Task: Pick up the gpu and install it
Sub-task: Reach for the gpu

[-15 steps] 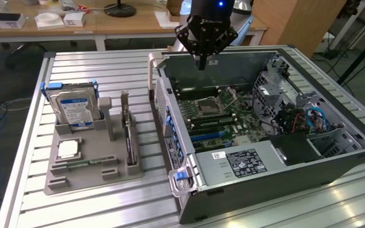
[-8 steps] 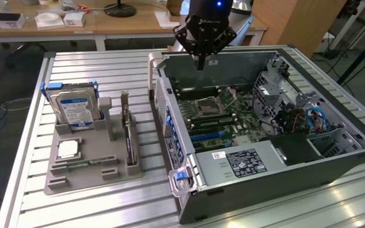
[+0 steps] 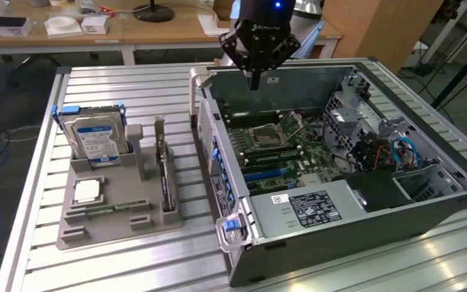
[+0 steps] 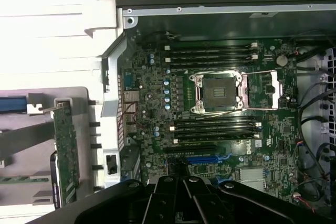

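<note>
- Standing nearest on the slatted metal counter [image 3: 120, 267], the open computer case [image 3: 363, 243] lies on its side, with a blue-tabbed handle [image 3: 230, 226] at its near corner.
- Inside the case's near end sits the power supply [image 3: 306, 210]. It has a black-and-white label whose print is too small to read.
- To the exterior view's left of the case, a grey holder tray [image 3: 112, 234] carries loose parts. A square processor chip [image 3: 87, 191] lies flat, with a slim green RAM stick [image 3: 107, 208] just beside it.
- The gpu [image 3: 166, 179] stands on its long edge in the tray slot closest to the case, apart from the case wall. Its long axis runs near to far, parallel with that wall. The silver bracket is at the far end and rises above the card.
- Farther back in the tray, a silver hard drive [image 3: 95, 141] stands upright in its slot. It has a blue-and-white label with no word legible.
- Deeper inside the case lies the motherboard [image 3: 286, 146], its processor socket [image 3: 264, 137] set between rows of memory slots. Blue cables [image 3: 404, 149] loop beside the drive bays.
- The gripper [image 3: 254, 82] hangs over the motherboard, clenched tight and grasping nothing, well apart from the gpu.
- Beyond it, a wooden counter [image 3: 160, 33] holds small white boxes [image 3: 63, 25].
</note>
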Robot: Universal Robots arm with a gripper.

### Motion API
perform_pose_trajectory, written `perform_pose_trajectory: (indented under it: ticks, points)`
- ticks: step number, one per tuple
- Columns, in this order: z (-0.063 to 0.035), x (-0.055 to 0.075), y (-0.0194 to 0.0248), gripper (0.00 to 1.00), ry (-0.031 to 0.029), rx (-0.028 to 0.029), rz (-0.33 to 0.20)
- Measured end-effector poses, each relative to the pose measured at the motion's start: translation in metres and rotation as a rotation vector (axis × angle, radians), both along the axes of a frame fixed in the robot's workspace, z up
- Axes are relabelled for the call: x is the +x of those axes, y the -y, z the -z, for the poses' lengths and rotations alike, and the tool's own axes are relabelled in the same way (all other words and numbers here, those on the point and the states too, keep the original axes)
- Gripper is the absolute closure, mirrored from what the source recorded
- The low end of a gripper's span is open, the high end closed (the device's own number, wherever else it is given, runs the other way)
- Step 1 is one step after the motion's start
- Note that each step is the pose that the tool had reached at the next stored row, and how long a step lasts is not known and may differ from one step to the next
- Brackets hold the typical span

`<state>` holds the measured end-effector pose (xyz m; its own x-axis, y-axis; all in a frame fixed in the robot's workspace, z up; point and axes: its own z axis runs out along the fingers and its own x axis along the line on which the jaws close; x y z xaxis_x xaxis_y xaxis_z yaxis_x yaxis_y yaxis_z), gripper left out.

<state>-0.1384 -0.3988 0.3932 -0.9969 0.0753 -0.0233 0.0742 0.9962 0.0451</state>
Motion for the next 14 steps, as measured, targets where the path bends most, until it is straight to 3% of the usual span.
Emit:
perform_pose_trajectory:
  ticks: [14]
  points:
    - [0.0, -0.0067, 0.0, 0.89, 0.0, 0.0, 0.0]
